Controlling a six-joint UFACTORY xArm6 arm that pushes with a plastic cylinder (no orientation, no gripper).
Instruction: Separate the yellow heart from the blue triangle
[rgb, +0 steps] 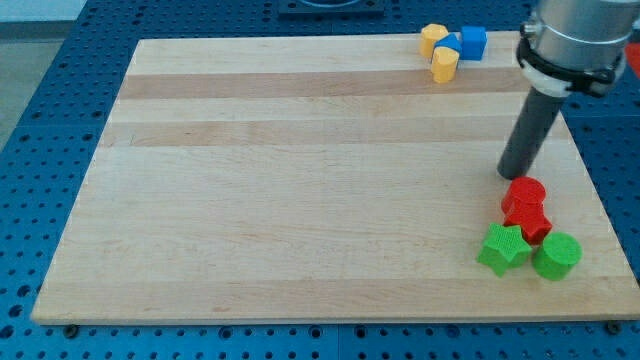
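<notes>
The yellow heart (445, 63) lies near the view's top right, touching the blue triangle (451, 45) just above it. A second yellow block (433, 37) sits to the triangle's left and a blue cube (473, 42) to its right, all in one tight cluster. My tip (513, 174) rests on the board well below and to the right of this cluster, just above a red block (525, 192).
A second red block (528, 221) sits under the first. A green star (503, 249) and a green cylinder (556, 256) lie near the bottom right corner. The wooden board (300, 180) ends close to the right of them.
</notes>
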